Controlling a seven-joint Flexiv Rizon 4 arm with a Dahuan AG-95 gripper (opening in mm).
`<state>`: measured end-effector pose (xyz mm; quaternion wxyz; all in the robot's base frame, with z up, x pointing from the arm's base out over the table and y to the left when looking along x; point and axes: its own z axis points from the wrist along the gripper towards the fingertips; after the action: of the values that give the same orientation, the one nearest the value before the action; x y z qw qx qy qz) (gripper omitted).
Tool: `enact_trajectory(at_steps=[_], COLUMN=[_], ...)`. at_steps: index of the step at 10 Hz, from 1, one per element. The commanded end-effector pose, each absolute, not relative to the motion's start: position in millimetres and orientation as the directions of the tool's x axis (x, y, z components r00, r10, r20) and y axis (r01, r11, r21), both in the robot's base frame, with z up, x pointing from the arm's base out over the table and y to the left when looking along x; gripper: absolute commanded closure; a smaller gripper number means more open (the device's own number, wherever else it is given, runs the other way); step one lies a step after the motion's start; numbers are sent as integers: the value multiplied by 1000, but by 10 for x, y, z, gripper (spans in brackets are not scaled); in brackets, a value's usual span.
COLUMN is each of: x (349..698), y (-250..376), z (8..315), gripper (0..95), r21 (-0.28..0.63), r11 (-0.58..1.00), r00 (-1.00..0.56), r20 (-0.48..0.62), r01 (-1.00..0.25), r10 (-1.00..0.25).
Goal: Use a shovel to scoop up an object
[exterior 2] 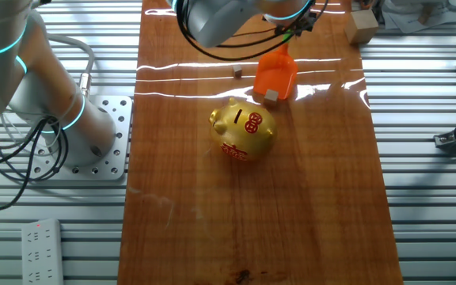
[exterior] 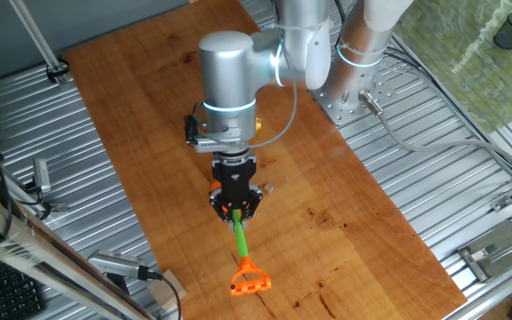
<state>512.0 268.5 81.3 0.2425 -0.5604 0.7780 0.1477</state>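
Overhead, tool point(exterior: 236, 210) pinching shovel point(exterior 2: 276, 75) over glossy wooden tabletop point(exterior 2: 291, 206) amid ribbed metal decking point(exterior: 87, 160).

Robotics lab or test bench, not a home. Wooden tabletop point(exterior: 158, 116) sits on a ribbed aluminium-profile base point(exterior: 469, 169), with silver robot arm point(exterior: 238, 80) bolted to a perforated metal mounting plate point(exterior 2: 105, 134). Second arm's base point(exterior 2: 22, 71) with glowing cyan ring visible in the other fixed view. Loose cables point(exterior 2: 14, 166), power strip point(exterior 2: 42, 249), keyboard edge point(exterior: 3, 284), clamps and brackets point(exterior: 496, 244) lie around the rig. Toy-like props only: gold pig figurine point(exterior 2: 244, 131), orange and green shovel, small blocks.
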Motion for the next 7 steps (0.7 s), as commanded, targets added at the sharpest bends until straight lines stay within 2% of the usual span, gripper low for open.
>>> enact_trajectory(at_steps=[1,7], x=[5123,5105], y=[2668,2594], z=[809,796], gripper=[950,950], r21=[-52,-57], r11=[332,316], r00=[-255,-242], r20=[-533,-521], r01=[-942,-947], r10=[-807,-819])
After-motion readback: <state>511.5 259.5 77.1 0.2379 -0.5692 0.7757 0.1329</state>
